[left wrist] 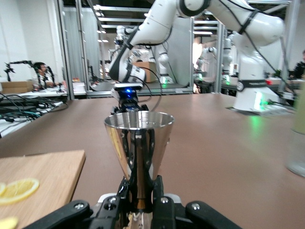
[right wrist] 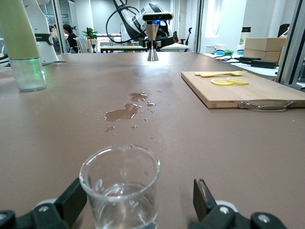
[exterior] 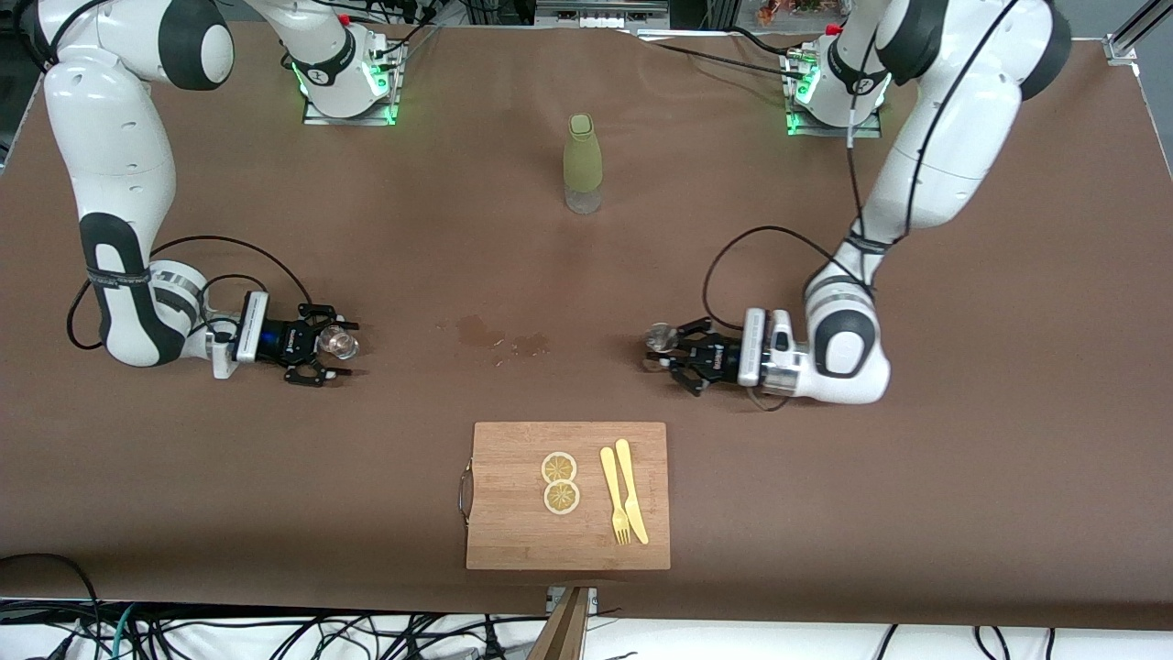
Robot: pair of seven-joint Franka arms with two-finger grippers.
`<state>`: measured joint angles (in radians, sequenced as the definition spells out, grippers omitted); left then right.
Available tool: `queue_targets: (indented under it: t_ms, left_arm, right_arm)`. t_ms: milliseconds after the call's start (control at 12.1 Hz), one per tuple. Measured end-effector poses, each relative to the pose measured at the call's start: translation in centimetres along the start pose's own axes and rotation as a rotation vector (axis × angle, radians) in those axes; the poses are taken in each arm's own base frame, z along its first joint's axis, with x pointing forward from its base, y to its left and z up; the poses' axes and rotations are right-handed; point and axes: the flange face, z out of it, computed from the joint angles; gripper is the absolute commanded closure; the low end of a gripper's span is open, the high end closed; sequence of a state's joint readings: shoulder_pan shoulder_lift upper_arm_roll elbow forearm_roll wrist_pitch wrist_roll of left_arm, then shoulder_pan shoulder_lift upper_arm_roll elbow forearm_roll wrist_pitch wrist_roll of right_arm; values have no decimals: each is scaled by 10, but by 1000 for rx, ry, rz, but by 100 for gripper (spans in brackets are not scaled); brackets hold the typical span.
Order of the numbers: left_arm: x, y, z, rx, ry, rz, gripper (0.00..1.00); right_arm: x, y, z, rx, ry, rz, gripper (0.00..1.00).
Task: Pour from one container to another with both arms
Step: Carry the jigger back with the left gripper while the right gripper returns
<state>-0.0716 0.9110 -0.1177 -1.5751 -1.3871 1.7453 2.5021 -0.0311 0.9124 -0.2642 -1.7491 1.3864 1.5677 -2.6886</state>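
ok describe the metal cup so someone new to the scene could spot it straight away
Follow the left arm down to the left gripper, low over the brown table. The steel jigger stands between its fingers, past the cutting board from the front camera. It is a shiny metal cone, unlike the clear glass at the right gripper.

Around me, a bright lab: brown worktop (exterior: 1008, 477) under even light, cables (exterior: 275, 632) trailing on the pale tabletop at its near edge. Metal frames (left wrist: 81, 47) and ceiling strip lights (left wrist: 102, 7) show past it, plus cardboard boxes (right wrist: 271, 46) on a desk.
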Motion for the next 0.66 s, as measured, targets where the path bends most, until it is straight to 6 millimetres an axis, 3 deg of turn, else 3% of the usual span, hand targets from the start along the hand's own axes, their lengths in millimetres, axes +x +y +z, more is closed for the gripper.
queue_targets:
  t_ms: [247, 494, 659]
  left_arm:
    - [-5, 14, -97, -47, -27, 4, 100]
    - [-28, 52, -200, 5, -3, -2, 100]
    - [-37, 80, -257, 21, -23, 4, 100]
  right_arm:
    - [0, 0, -5, -6, -7, 0, 1]
    - [5, 2, -19, -17, -30, -8, 1]
    - [19, 1, -40, -7, -95, -2, 1]
